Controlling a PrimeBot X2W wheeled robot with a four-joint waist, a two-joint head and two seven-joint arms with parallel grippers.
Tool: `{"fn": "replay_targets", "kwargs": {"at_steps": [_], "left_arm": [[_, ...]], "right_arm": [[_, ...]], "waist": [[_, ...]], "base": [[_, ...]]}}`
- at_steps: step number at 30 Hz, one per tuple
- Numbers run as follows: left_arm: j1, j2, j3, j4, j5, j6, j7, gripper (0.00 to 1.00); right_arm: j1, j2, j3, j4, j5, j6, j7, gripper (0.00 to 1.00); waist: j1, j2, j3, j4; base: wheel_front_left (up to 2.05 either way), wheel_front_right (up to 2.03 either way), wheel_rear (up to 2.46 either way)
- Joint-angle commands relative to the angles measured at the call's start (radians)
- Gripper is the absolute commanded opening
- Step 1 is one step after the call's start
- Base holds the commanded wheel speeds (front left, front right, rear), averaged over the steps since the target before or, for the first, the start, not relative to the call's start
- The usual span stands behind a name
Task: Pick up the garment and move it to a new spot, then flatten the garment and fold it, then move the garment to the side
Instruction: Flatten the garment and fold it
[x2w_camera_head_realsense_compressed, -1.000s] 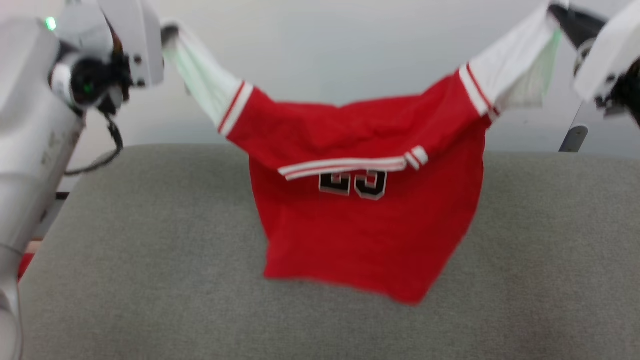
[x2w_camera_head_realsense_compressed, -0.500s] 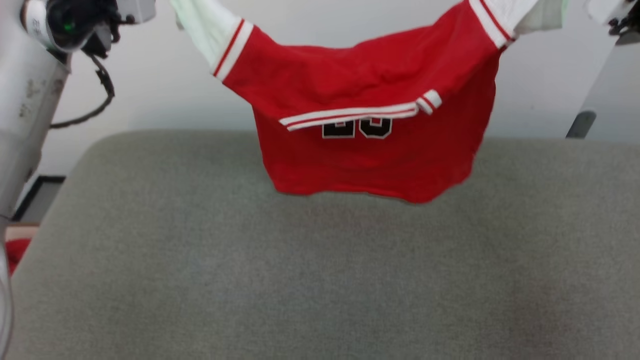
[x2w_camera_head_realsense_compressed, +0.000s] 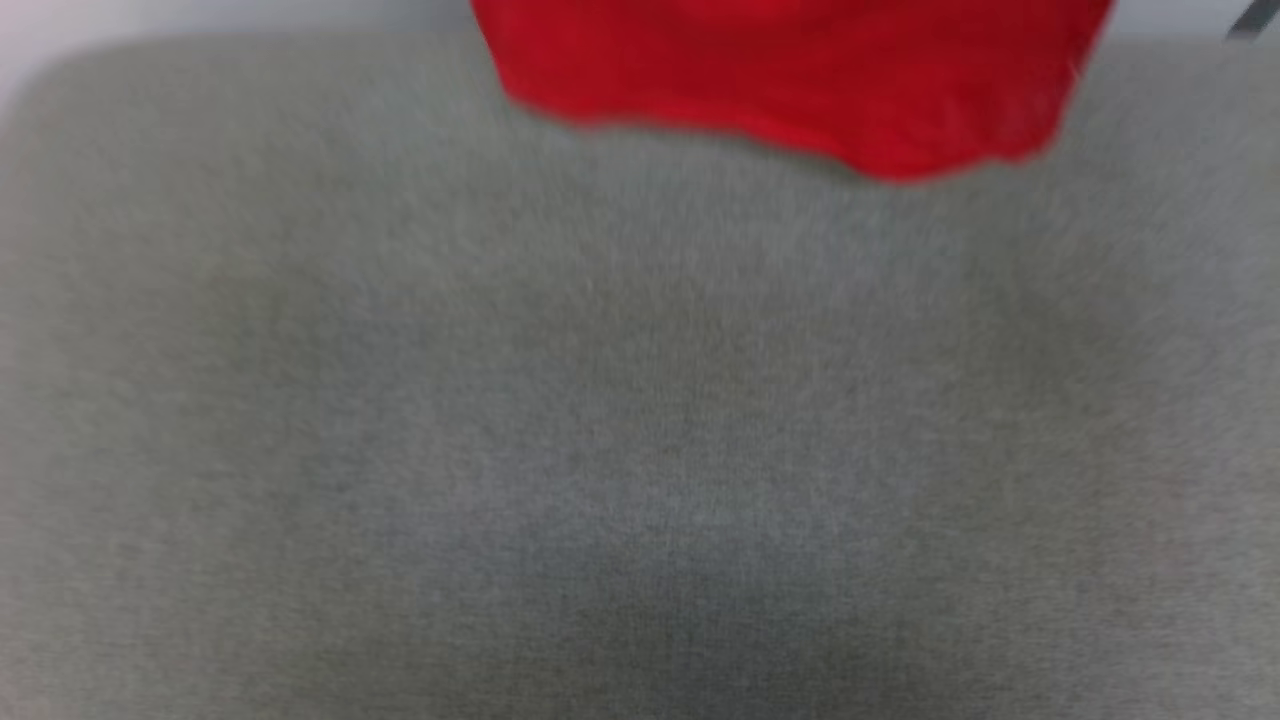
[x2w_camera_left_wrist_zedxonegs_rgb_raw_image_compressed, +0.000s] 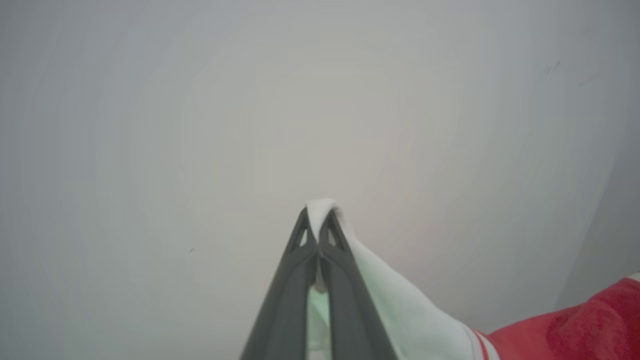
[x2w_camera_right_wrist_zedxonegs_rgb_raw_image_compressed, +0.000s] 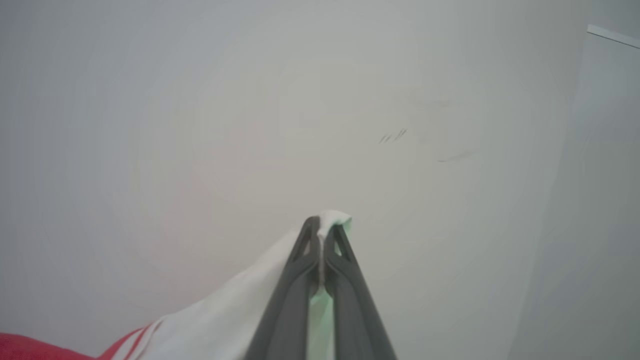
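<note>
The garment (x2w_camera_head_realsense_compressed: 800, 80) shows as a red lower edge hanging over the far part of the grey padded surface (x2w_camera_head_realsense_compressed: 640, 420) in the head view. In the left wrist view my left gripper (x2w_camera_left_wrist_zedxonegs_rgb_raw_image_compressed: 316, 220) is shut on a white sleeve tip of the garment (x2w_camera_left_wrist_zedxonegs_rgb_raw_image_compressed: 400, 305), which runs down to the right into striped trim and red cloth. The right wrist view has my right gripper (x2w_camera_right_wrist_zedxonegs_rgb_raw_image_compressed: 320, 227) shut on the other white sleeve of the garment (x2w_camera_right_wrist_zedxonegs_rgb_raw_image_compressed: 225, 325), which trails down to the left. Both grippers point at a plain pale wall.
The grey padded surface spans nearly the whole head view, with rounded far corners. A pale wall (x2w_camera_right_wrist_zedxonegs_rgb_raw_image_compressed: 250, 100) stands behind it, and a lighter panel edge (x2w_camera_right_wrist_zedxonegs_rgb_raw_image_compressed: 600, 150) shows at the right of the right wrist view.
The garment has gone up and away toward the top of the head view, so its number, collar and sleeves have left the picture. The head view has also shifted down over the surface.
</note>
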Motion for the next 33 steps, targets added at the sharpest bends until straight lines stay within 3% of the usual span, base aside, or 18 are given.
{"fn": "replay_targets", "kwargs": {"at_steps": [1,4,7,10,15,24,33], "left_arm": [[-0.038,-0.006,0.009,0.011,0.008,-0.006,-0.044,0.0],[-0.095,-0.024,0.041,0.024,-0.004,-0.049,-0.134,0.0],[-0.128,-0.03,0.066,0.025,-0.022,-0.084,-0.207,0.0],[-0.117,-0.035,0.082,0.024,-0.048,-0.105,-0.251,0.0],[-0.049,-0.038,0.058,0.019,-0.077,-0.111,-0.266,0.0],[0.11,-0.024,-0.049,-0.022,-0.147,-0.111,-0.14,0.0],[0.303,0.026,-0.167,-0.046,-0.179,-0.111,0.053,0.0]], "right_arm": [[-0.036,-0.001,-0.011,0.004,-0.052,0.0,-0.026,0.0],[-0.089,-0.003,-0.045,-0.023,-0.169,0.0,-0.048,0.0],[-0.1,-0.01,-0.05,-0.147,-0.242,0.0,-0.049,0.0],[-0.061,-0.024,-0.053,-0.231,-0.273,0.0,-0.048,0.0],[0.007,-0.03,-0.045,-0.239,-0.266,0.0,-0.048,0.0],[0.173,-0.085,0.013,-0.237,-0.129,0.0,-0.048,0.0],[0.39,-0.144,0.065,-0.132,0.173,0.0,0.02,0.0]], "waist": [[0.0,-0.0001,0.21,-0.008],[0.0,-0.0001,0.286,0.007],[0.0,-0.0001,0.361,0.028],[0.0,-0.0001,0.413,0.043],[0.0,-0.0001,0.446,0.055],[0.0,-0.0001,0.339,0.078],[0.0,-0.0001,0.102,0.082]], "base": [[0.0,0.0,0.0],[0.0,0.0,0.0],[0.0,0.0,0.0],[0.0,0.0,0.0],[0.0,0.0,0.0],[0.0,0.0,0.0],[0.0,0.0,0.0]]}}
